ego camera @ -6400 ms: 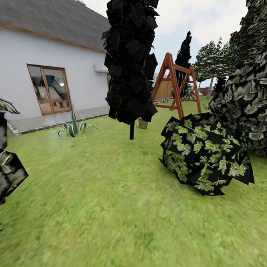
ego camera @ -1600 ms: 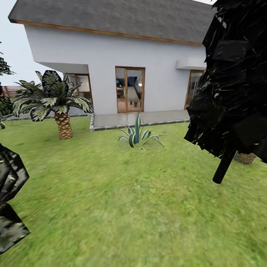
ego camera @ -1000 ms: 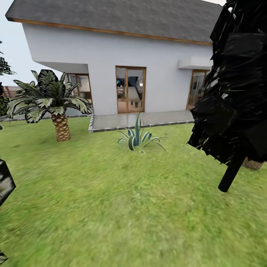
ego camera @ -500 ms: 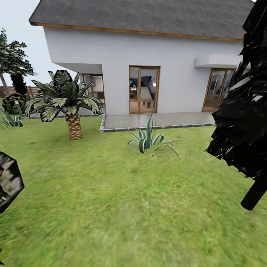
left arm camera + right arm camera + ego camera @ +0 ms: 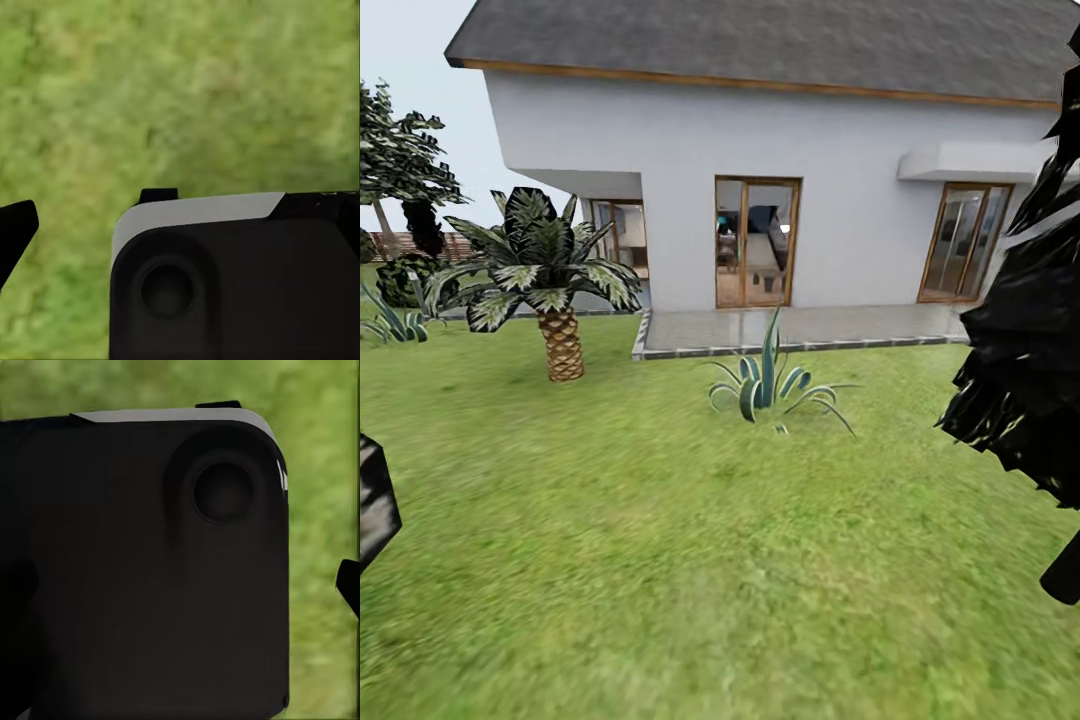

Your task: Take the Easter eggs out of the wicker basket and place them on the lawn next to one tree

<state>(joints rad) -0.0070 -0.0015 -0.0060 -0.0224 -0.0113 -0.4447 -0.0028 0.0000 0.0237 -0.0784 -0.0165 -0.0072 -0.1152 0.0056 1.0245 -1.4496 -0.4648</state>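
lawn (image 5: 660, 560), white house (image 5: 760, 200) w/ patio (image 5: 810, 325), palm (image 5: 545, 270), poss. black tree (image 5: 1030, 380)

The lawn (image 5: 660, 560) is short, mottled grass — matt and soft-looking. The house wall (image 5: 680, 150) is smooth white plaster, its door frames (image 5: 757, 243) warm wood around glossy glass. The patio (image 5: 800, 325) is grey stone — faintly shiny.

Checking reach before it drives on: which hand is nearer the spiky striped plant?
Cannot tell. The spiky striped plant stands ahead on the lawn; the wrist views, with blurred grass behind dark housings, place neither hand.
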